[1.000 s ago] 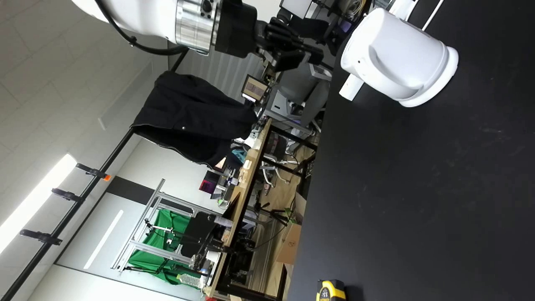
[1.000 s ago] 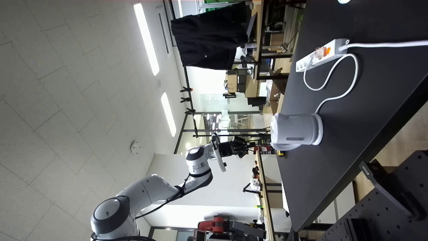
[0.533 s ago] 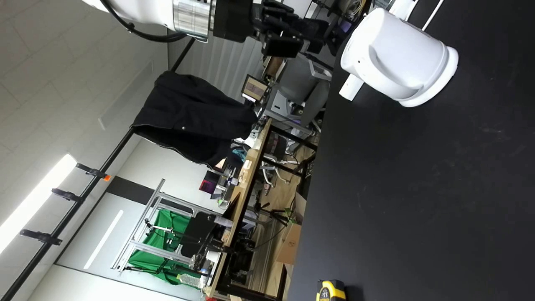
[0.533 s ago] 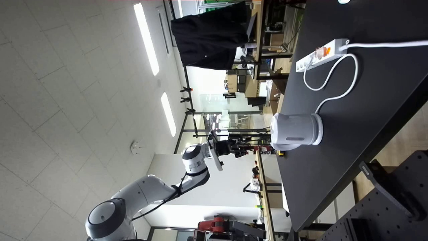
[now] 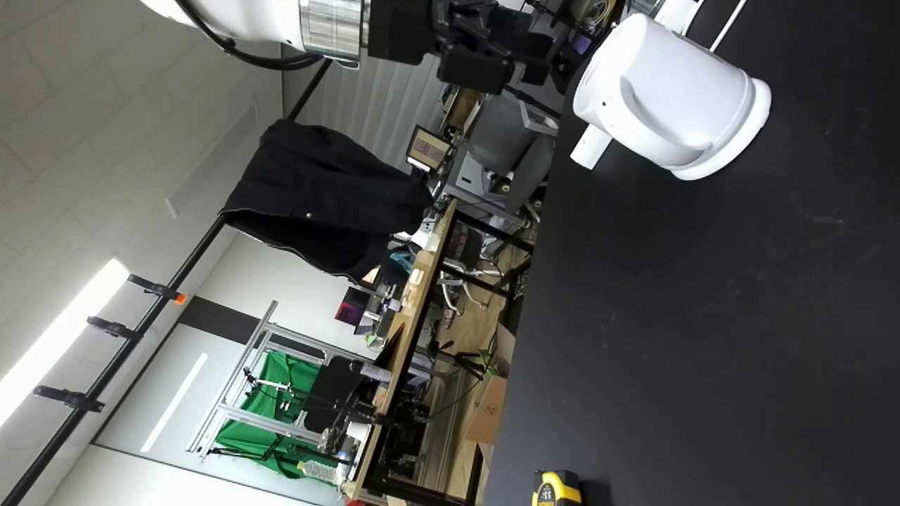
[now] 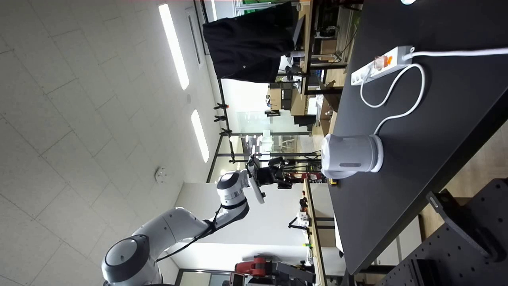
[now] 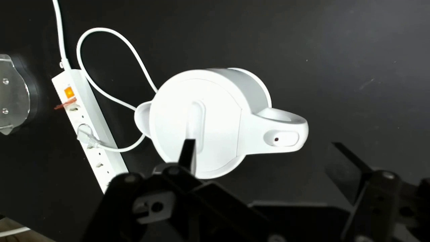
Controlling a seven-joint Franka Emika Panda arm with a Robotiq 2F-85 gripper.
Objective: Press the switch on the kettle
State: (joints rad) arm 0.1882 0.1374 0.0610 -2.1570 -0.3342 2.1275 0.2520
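The white kettle [image 7: 215, 124] stands upright on the dark table and shows from above in the wrist view. Its handle reaches to the right and carries the oval switch [image 7: 289, 138], marked by a small dark red dot. Both exterior views, turned sideways, show the kettle [image 5: 668, 95] [image 6: 351, 153] too. Above it, clear of its lid, hangs my gripper [image 7: 263, 143] [image 6: 289, 173]. The black fingers [image 7: 186, 155] are spread wide and hold nothing. Seen from the wrist, one finger overlaps the lid and the other lies beyond the handle's end.
A white power strip [image 7: 89, 124] with an orange switch lies beside the kettle, the looped white cord [image 7: 126, 40] plugged into it. A yellow-and-black tape measure [image 5: 557, 488] sits near the table's edge. A clear-and-grey object [image 7: 12, 94] is at the wrist view's left.
The fingers have gone from shut to wide open. My arm has drawn back slightly, up and away from the kettle, mostly in the earlier half second. Kettle and cord have not moved.
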